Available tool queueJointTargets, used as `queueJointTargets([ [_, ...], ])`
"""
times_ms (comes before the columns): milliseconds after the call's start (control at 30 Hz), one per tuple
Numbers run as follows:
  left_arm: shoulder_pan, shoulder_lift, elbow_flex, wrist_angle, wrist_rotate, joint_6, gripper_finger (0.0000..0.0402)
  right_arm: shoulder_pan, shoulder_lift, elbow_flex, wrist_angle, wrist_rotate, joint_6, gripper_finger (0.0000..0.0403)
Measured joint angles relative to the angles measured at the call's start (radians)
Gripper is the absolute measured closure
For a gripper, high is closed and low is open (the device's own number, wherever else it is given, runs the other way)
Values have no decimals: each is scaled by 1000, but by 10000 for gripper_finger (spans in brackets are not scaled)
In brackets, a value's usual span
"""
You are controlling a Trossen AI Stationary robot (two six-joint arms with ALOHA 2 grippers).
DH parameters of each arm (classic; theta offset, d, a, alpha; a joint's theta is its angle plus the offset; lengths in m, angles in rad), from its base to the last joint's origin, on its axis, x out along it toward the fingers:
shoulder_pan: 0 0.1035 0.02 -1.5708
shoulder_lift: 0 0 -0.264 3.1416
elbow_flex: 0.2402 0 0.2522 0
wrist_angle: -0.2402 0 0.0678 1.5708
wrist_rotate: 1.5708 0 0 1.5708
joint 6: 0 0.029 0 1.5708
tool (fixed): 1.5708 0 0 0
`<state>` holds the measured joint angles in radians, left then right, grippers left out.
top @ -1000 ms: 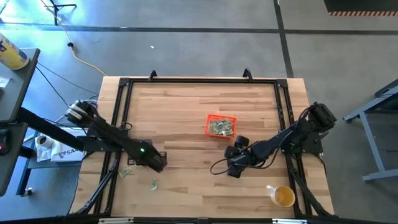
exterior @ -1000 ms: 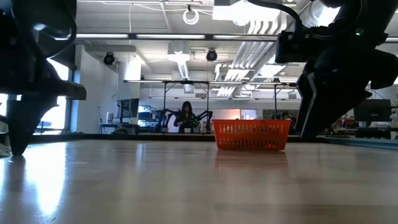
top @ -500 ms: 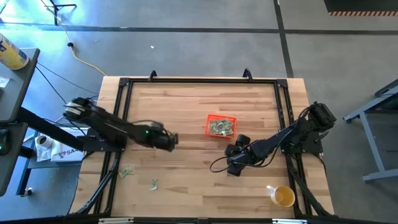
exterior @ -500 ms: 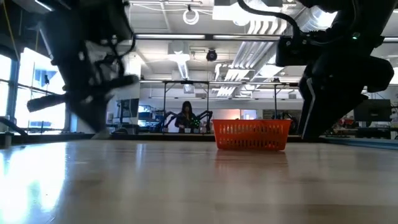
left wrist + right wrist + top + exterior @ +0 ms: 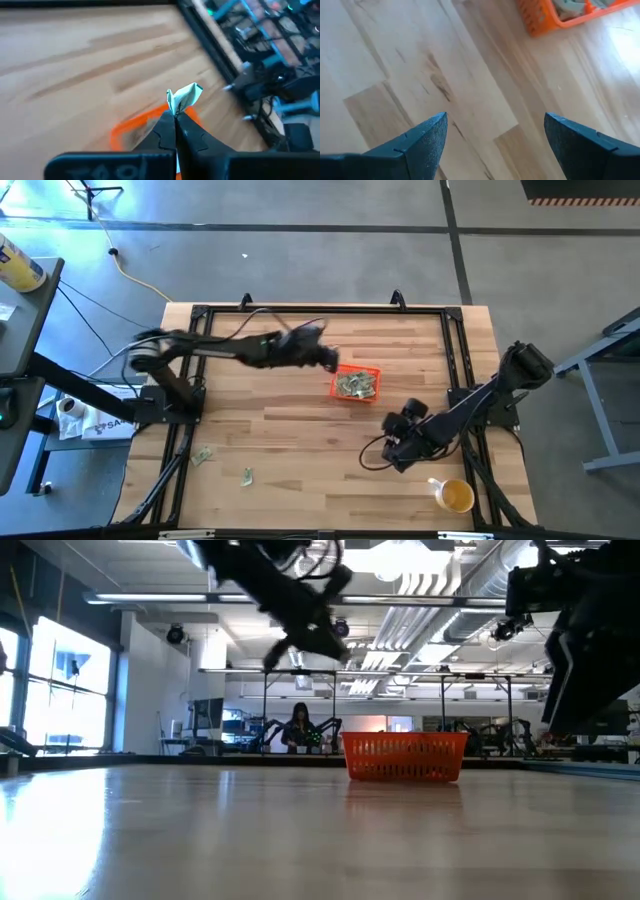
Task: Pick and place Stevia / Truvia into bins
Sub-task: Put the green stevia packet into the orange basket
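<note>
My left gripper hangs above the table at the far left corner of the orange bin, shut on one pale green and white Stevia sachet. The bin holds several sachets and stands on the table's middle right. Two more sachets lie flat on the near left of the table. My right gripper is open, near the table top on the bin's near side, with nothing between its fingers. My left gripper pinches the sachet's lower end between its two fingertips. The rest of the sachet sticks out past the tips, creased and bent. It is lifted clear of the table, over the bin's rim.
A yellow cup stands at the table's near right corner, close to my right arm. A black frame runs along the table's edges. Bare wood lies between the bin and the loose sachets.
My left gripper has risen from the table's near left, beside the loose sachets, and swung toward the far edge and the right, up to the bin. My right gripper has drawn back a little toward the near right corner, still open.
</note>
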<state>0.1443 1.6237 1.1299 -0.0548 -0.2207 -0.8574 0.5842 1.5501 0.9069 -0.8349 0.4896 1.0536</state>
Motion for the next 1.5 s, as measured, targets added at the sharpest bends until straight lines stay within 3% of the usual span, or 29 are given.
queueJointTargets([
  [100, 14, 129, 155, -95, 37, 102, 347, 1, 0, 0, -11, 3, 18, 80],
  [233, 12, 271, 328, -328, 134, 123, 237, 1, 0, 0, -9, 3, 24, 80],
  [400, -23, 298, 437, -703, 207, 120, 122, 1, 0, 0, -10, 25, 25, 80],
  [533, -151, 238, 437, -1097, 132, 49, 86, -1, 0, -1, -10, 72, 9, 80],
  [667, -365, 182, 396, -1342, 127, -226, 87, -19, 0, -1, 3, 80, -53, 80],
  [867, -708, 127, 330, -1207, 156, -715, 100, -66, 0, -1, 74, 86, -206, 80],
  [1033, -882, 148, 233, -1001, 172, -979, 101, -109, 1, -1, 179, 53, -354, 80],
  [1200, -935, 148, 106, -836, 183, -1168, 101, -140, 1, -1, 231, 36, -418, 80],
  [1333, -930, 170, 21, -736, 177, -1169, 105, -156, 1, -1, 235, 11, -433, 80],
  [1500, -906, 201, -41, -739, 215, -1158, 123, -161, 1, -1, 231, -16, -425, 80],
])
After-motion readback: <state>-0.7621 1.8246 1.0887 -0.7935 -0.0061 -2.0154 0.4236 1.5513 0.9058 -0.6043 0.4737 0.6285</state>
